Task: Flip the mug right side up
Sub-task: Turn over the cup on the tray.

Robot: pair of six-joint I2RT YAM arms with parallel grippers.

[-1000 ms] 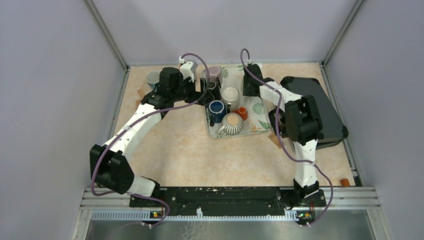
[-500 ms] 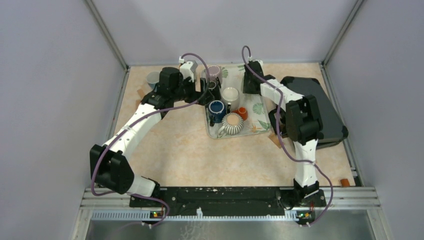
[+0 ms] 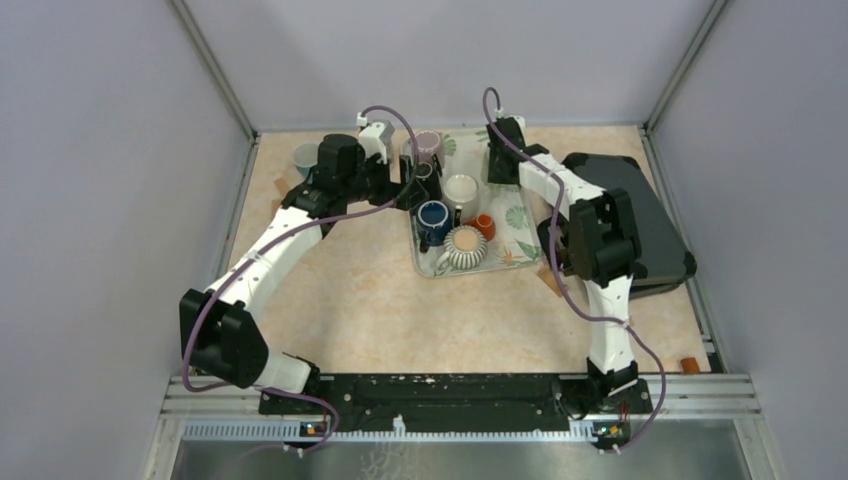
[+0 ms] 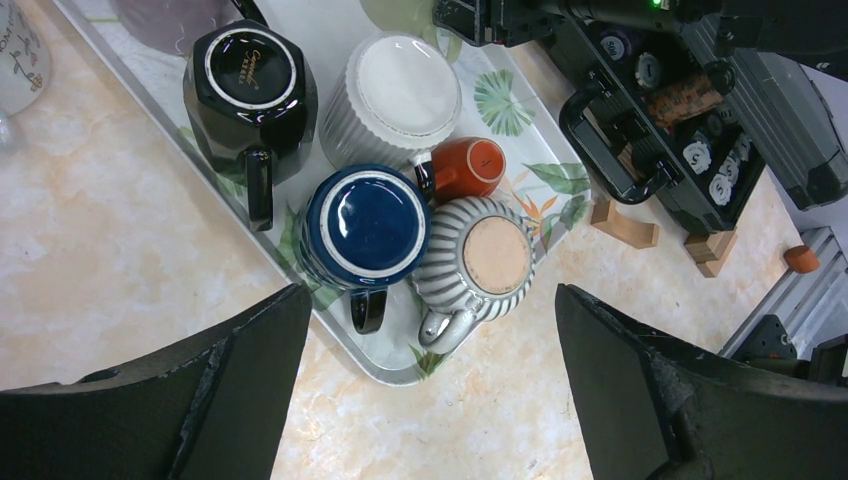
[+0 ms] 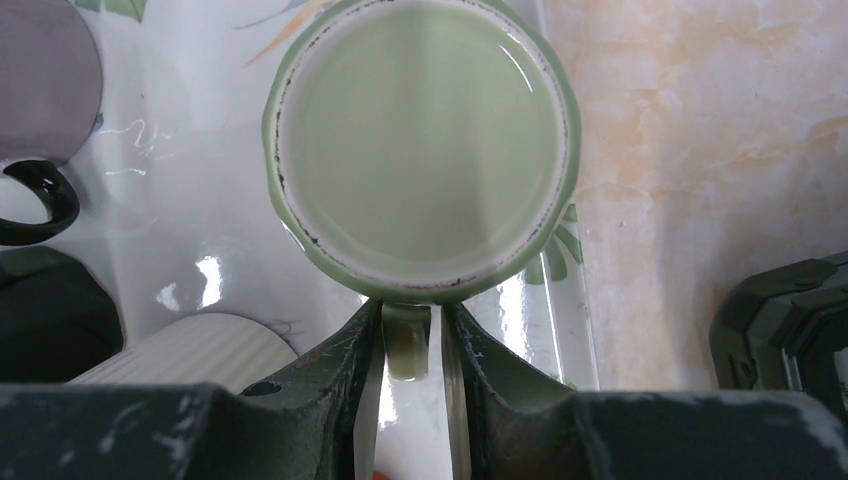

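A pale green mug (image 5: pixel 420 150) stands upside down on the leaf-patterned tray (image 5: pixel 200 230), its flat base facing the right wrist camera. My right gripper (image 5: pixel 405 320) is shut on the mug's small handle (image 5: pixel 405 345), one finger on each side. In the top view the right wrist (image 3: pixel 505 140) covers this mug at the tray's back right corner. My left gripper (image 4: pixel 425 295) hangs open above the tray's left edge, holding nothing.
Also upside down on the tray (image 4: pixel 380 375) are a black mug (image 4: pixel 250 85), a white ribbed mug (image 4: pixel 405 95), a blue mug (image 4: pixel 365 225), a grey striped mug (image 4: pixel 485 260) and a small orange cup (image 4: pixel 470 168). A black case (image 3: pixel 640 215) lies to the right.
The right gripper's fingers have narrowed onto the green mug's handle, and the right wrist has edged slightly toward the back. The left arm has not moved.
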